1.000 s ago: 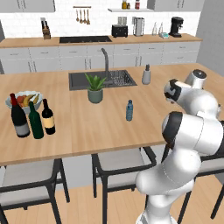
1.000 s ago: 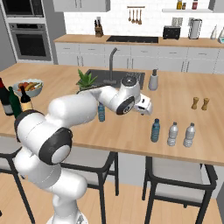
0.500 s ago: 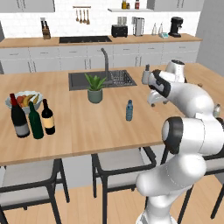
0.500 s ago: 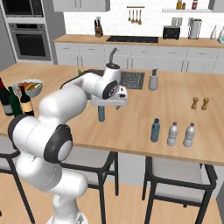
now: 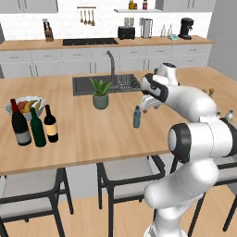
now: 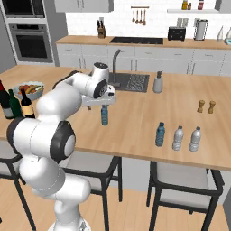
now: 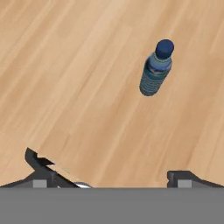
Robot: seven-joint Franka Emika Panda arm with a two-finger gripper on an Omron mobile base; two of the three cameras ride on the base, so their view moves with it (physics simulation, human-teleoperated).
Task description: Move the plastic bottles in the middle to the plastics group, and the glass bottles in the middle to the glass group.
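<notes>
Potted plant (image 5: 100,93) beside sink (image 5: 88,84)

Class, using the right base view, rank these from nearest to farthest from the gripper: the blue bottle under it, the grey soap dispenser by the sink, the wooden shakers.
1. Blue bottle, directly below the gripper.
2. Grey soap dispenser, right of the sink.
3. Wooden shakers, far right.

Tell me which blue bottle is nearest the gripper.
The blue bottle standing alone mid-counter, just below the open gripper. The other blue bottle stands far off, beside the two grey bottles.
</notes>
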